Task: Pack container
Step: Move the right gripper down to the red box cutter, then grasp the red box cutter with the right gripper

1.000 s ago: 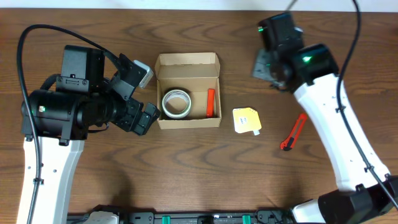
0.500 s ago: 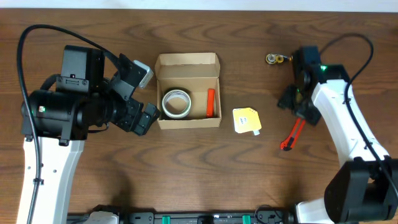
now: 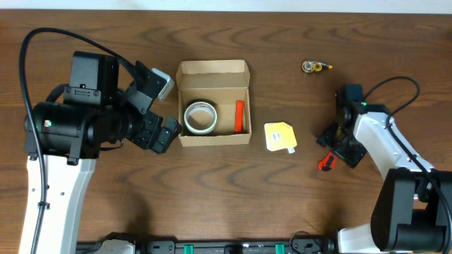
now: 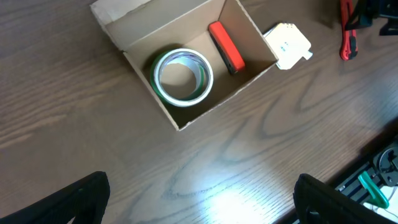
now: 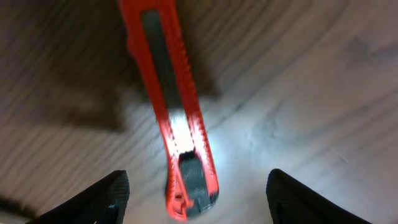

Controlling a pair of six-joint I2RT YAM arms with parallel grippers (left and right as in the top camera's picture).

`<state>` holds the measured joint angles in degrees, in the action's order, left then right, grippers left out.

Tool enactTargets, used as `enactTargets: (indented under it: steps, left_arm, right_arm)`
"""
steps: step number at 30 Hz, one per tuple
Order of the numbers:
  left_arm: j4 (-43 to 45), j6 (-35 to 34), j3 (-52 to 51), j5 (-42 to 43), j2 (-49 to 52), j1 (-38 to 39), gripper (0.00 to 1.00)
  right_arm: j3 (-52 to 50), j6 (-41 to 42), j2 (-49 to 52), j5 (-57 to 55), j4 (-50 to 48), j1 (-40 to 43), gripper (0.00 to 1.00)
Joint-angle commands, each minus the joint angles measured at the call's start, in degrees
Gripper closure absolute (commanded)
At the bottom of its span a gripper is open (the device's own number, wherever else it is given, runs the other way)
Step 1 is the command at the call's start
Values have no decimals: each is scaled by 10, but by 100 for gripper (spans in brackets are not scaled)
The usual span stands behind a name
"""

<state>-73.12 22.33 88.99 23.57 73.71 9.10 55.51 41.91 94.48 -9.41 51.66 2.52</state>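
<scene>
1. Right pincer (image 5: 202, 196): fingers spread wide and low over the surface (image 3: 212, 197), gripping nothing. The red box cutter (image 5: 177, 118) lies between them, its butt end nearest the camera. Contact can't be confirmed from the wrist view.
2. Change: a second ago this arm was up at the far edge of the surface. Half a second ago it was midway, and now it sits over the cutter. A small yellow-and-metal object (image 3: 315, 67) now lies in the open where the arm had been.
3. Reading: the cutter looks like the next item to pack. The likely next move is to close on the handle and lift, but the handle lies at a slant between the fingers, so it could twist on closing.
4. Yellow-and-white pad (image 3: 280, 136): flat between the cutter and the box, untouched.
5. Cardboard box (image 3: 215, 138): mid-surface, lid flap open at the back, same spot as before. Inside are a tape roll (image 3: 200, 116) on the left and a slim red bar (image 3: 239, 117) against the right wall.
6. Left pincer (image 4: 205, 205): spread, empty, just beside the box's left wall, unmoved.
</scene>
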Motion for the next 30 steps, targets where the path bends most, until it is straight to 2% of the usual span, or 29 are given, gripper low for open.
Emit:
enactTargets:
  steps: [1, 11, 16, 30]
  left_arm:
    - [-2, 4, 8, -2, -1, -1, 5]
    - [-2, 4, 8, -2, -1, -1, 5]
    - [-2, 4, 8, -2, -1, -1, 5]
    - [-2, 4, 8, -2, -1, -1, 5]
  right_arm:
    - [-26, 0, 2, -2, -36, 9, 29]
    - [-67, -39, 3, -3, -138, 9, 45]
    - [-78, -44, 4, -8, -163, 9, 49]
    - [-102, -60, 5, -17, -206, 9, 49]
